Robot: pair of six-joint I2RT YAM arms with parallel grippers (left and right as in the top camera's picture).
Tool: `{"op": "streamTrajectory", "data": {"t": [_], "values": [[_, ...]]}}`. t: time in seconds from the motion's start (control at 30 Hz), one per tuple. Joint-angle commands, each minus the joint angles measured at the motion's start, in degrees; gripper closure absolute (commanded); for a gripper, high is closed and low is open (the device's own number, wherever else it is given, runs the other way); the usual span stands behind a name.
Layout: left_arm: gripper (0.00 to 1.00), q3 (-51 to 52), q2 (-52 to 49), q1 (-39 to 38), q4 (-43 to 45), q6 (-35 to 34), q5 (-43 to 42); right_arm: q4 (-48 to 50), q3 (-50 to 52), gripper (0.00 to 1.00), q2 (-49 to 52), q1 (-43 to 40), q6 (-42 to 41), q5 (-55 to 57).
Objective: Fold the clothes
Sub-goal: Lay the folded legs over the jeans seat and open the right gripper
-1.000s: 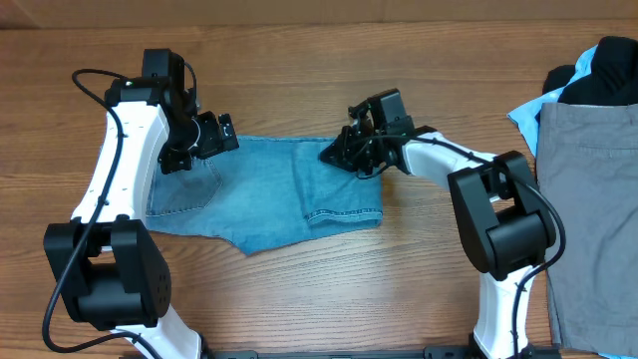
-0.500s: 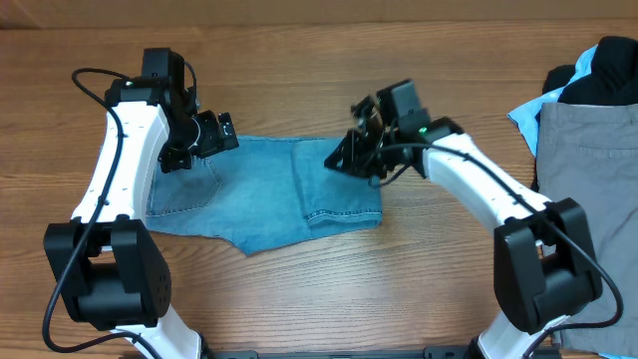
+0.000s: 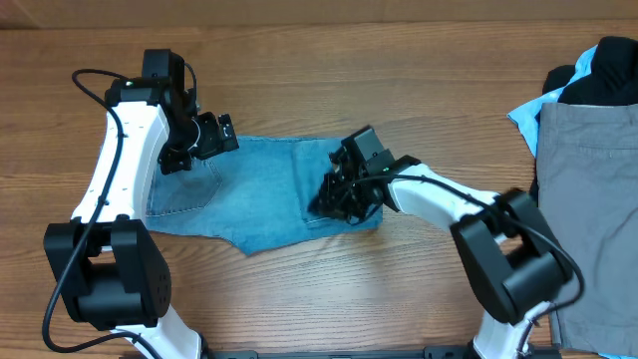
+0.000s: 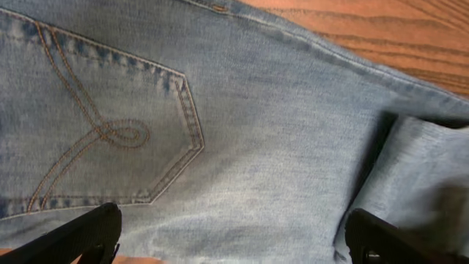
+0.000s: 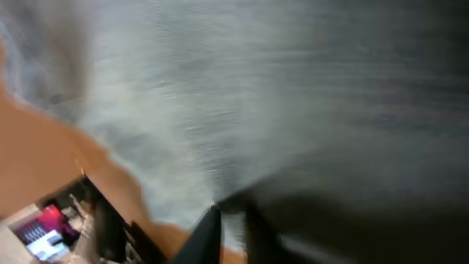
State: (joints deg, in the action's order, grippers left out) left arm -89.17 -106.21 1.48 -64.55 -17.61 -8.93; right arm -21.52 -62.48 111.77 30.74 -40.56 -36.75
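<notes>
The clothes in hand are light-blue denim jeans [image 3: 259, 189], lying flat on the wooden table with one leg folded back over the right part. A stitched back pocket [image 4: 95, 125] fills the left of the left wrist view, on the jeans [image 4: 256, 132]. My left gripper [image 3: 221, 133] hangs open over the far-left edge, jaws wide, with nothing between them [image 4: 231, 224]. My right gripper [image 3: 334, 199] is low on the folded leg near its hem. The blurred right wrist view shows its fingers almost together [image 5: 233, 220] against the denim [image 5: 183, 95].
Grey trousers [image 3: 593, 199] lie at the right edge of the table. A black garment [image 3: 603, 70] and a pale blue one [image 3: 523, 120] are piled behind them. Bare wood [image 3: 399, 80] surrounds the jeans.
My right gripper has swung from the jeans' far edge toward me, onto the folded leg. The jeans keep their shape. The left arm has not moved.
</notes>
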Motion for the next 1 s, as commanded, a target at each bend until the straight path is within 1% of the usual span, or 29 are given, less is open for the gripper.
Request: {"op": "streamTrajectory", "data": {"t": [0.0,0.13,0.23,0.3,0.33,0.37,0.4,0.43,0.5,0.57,0.63,0.67,0.77,0.83,0.97], "values": [[0.00,0.2,1.5,-0.4,-0.2,1.0,0.6,0.4,1.0,0.96,3.1,-2.0,-4.9,-1.9],[0.00,0.2,1.5,-0.4,-0.2,0.9,0.6,-0.4,1.0,0.96,1.1,-3.8,-5.1,-2.0],[0.00,0.2,1.5,-0.4,0.0,0.9,0.7,-0.4,0.9,0.96,-3.9,-4.6,-4.4,1.2],[0.00,0.2,1.5,-0.4,0.1,0.9,1.5,-1.4,0.3,0.96,-9.1,-5.3,-3.6,4.0],[0.00,0.2,1.5,-0.4,0.1,0.9,2.1,-1.5,-0.1,0.92,-11.2,-5.6,-2.4,4.6],[0.00,0.2,1.5,-0.4,0.1,0.9,2.6,-1.1,-0.3,0.82,-12.6,-5.8,-1.0,4.6],[0.00,0.2,1.5,-0.4,0.2,0.9,2.9,-0.3,-0.7,0.67,-14.7,-6.2,0.6,4.6],[0.00,0.2,1.5,-0.4,0.2,0.9,3.1,0.6,-1.1,0.61,-16.1,-6.6,1.0,4.8],[0.00,0.2,1.5,-0.4,0.5,0.9,3.1,3.5,-1.4,0.58,-17.5,-7.1,0.9,4.4],[0.00,0.2,1.5,-0.4,0.9,0.9,3.1,6.6,-1.4,0.60,-17.5,-7.1,0.8,4.1],[0.00,0.2,1.5,-0.4,1.0,0.9,3.1,7.8,-1.4,0.65,-16.6,-7.1,-0.2,4.1],[0.00,0.2,1.5,-0.4,1.0,0.9,3.1,8.9,-1.4,0.66,-15.8,-7.0,-0.4,3.1],[0.00,0.2,1.5,-0.4,1.0,0.9,3.1,14.2,-1.4,0.67,-11.4,-6.6,-1.6,-0.6],[0.00,0.2,1.5,-0.4,1.0,0.9,3.1,18.0,-1.4,0.72,-8.4,-6.6,-3.7,-2.6],[0.00,0.2,1.5,-0.4,0.9,0.9,3.1,26.5,-1.4,0.71,-2.9,-6.6,-7.5,-7.3]]}}
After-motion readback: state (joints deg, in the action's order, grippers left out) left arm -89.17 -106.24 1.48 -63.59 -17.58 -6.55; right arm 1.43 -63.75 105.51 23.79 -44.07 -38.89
